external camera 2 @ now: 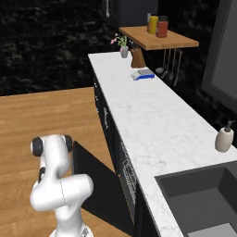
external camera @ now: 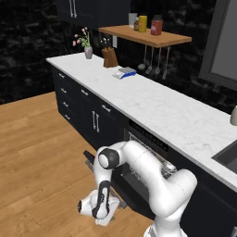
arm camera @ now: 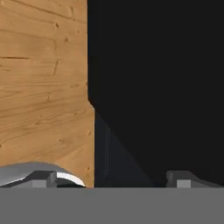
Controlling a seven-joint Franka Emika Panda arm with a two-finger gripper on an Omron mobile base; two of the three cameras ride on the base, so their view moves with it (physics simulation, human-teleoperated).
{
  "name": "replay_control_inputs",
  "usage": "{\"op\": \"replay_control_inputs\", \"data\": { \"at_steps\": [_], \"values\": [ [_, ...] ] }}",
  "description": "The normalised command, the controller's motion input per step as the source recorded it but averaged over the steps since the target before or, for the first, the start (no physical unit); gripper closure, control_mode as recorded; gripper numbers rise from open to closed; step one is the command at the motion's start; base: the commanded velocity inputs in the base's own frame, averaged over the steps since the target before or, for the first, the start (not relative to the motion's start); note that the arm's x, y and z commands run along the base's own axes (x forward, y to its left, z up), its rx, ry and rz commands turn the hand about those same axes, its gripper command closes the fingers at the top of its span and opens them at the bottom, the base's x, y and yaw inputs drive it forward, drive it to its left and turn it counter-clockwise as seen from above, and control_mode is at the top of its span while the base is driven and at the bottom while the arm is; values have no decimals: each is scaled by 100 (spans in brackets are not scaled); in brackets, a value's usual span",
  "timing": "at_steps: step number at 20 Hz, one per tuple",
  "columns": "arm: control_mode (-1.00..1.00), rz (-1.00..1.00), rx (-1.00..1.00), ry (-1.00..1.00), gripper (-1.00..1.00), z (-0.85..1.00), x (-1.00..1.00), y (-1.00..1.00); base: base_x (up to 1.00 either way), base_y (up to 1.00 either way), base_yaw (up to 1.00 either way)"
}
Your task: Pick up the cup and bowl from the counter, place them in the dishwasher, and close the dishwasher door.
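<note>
Jaws (arm camera: 111,179) spread wide and empty, hanging low over the wooden floor (arm camera: 43,87); the flat black dishwasher door (arm camera: 157,87) lies toward three o'clock, its edge running twelve to six, half-lowered below the white marble desk (external camera: 157,106).

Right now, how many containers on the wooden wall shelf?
4, all on the shelf, toward its corner end: a grey-white one nearest the corner, a small brown one beside it, then a yellow one and a red one.
</note>
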Motion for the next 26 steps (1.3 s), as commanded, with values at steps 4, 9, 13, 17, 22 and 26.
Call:
{"op": "replay_control_inputs", "data": {
  "at_steps": [4, 9, 13, 17, 22, 26],
  "values": [
    [-100, -4, -5, -5, -100, 8, 99, -100, 0, 0, 0],
    [-100, 3, -1, -2, -100, 51, 100, -100, 0, 0, 0],
    [-100, 9, 0, -1, -100, 71, 100, -100, 0, 0, 0],
    [-100, 16, -1, -1, -100, 76, 100, -100, 0, 0, 0],
    [-100, 14, -3, 0, -100, 69, 100, -100, 0, 0, 0],
    [-100, 11, -5, 0, -100, 60, 100, -100, 0, 0, 0]
  ]
}}
